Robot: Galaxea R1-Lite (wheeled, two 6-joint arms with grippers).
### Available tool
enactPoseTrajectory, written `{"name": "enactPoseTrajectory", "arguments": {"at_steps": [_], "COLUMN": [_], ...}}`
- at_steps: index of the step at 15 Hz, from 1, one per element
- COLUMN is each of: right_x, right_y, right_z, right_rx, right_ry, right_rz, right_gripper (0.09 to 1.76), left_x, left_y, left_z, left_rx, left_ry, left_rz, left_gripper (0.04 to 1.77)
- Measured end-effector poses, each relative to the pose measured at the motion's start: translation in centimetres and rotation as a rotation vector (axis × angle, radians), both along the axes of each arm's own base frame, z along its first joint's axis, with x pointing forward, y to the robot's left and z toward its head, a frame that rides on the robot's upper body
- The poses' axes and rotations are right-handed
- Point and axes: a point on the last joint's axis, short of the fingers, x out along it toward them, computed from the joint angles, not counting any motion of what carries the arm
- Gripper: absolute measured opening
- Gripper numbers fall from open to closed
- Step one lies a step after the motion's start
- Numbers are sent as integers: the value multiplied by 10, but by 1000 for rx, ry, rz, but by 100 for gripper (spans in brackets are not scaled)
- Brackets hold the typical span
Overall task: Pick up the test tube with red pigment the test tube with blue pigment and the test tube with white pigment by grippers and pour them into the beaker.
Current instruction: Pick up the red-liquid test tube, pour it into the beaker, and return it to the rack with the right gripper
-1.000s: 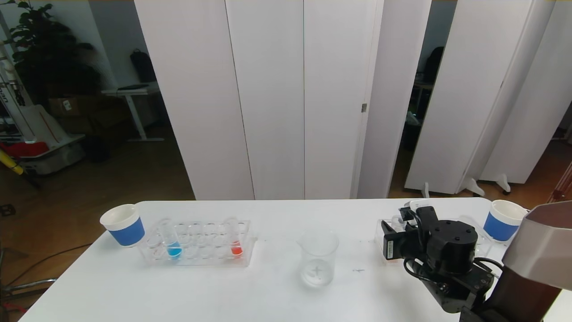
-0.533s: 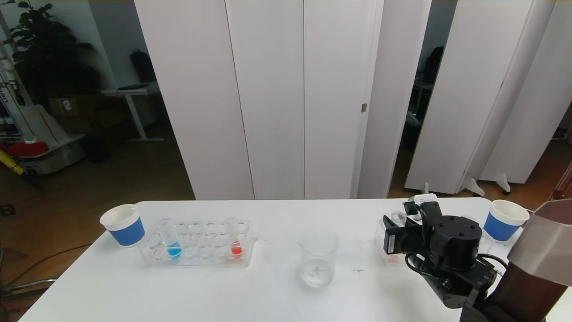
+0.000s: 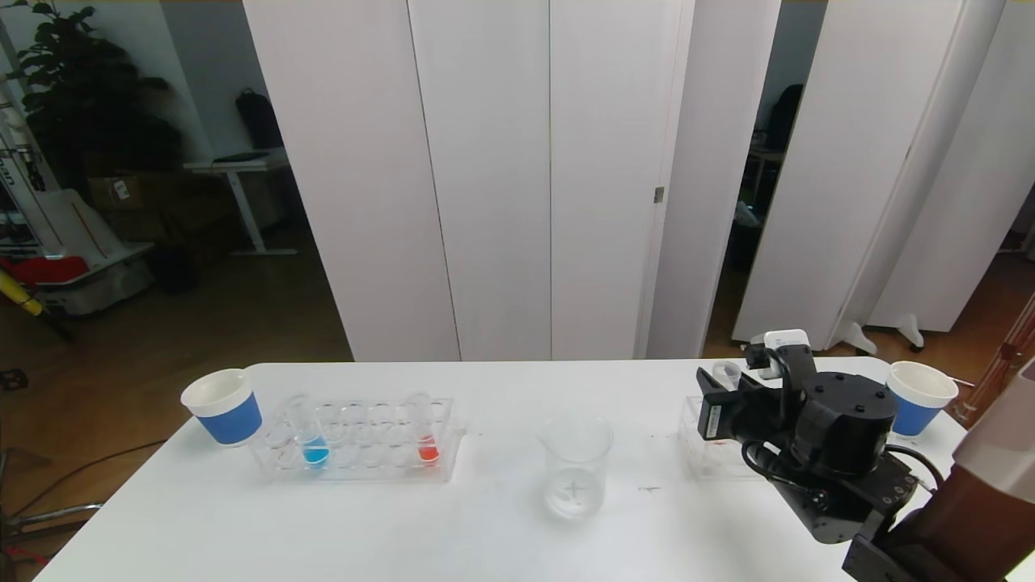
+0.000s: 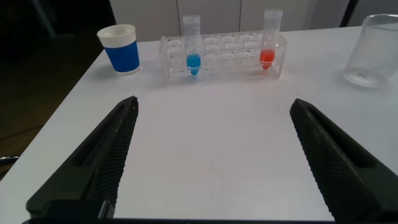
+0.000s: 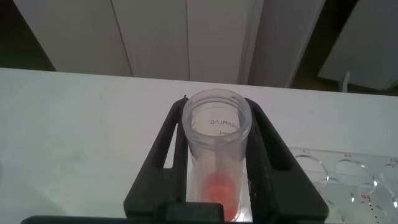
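Blue-banded cup (image 3: 224,406) sits farthest from the working hand, then the left rack (image 3: 360,440) with the blue tube (image 3: 309,436) and a red tube (image 3: 424,432). The left hand (image 4: 214,155) hovers spread before that rack, idle. The beaker (image 3: 575,466) stands on the bench (image 3: 485,533) between the hands. The right hand (image 5: 217,155) pinches a red tube (image 5: 216,149) just above the right rack (image 3: 711,440). Risk: the smooth tube may slip or spill early if it is tilted before reaching the beaker's lip.
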Motion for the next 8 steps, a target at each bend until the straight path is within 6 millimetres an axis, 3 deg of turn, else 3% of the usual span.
{"name": "enactPoseTrajectory", "arguments": {"at_steps": [8], "right_x": [22], "right_y": [3], "right_z": [60], "right_rx": [-13], "right_ry": [26], "right_rz": [-13], "right_gripper": [61], "left_x": [0], "left_y": [0], "left_z": [0], "left_rx": [0], "left_ry": [0], "left_rz": [0], "left_gripper": [174]}}
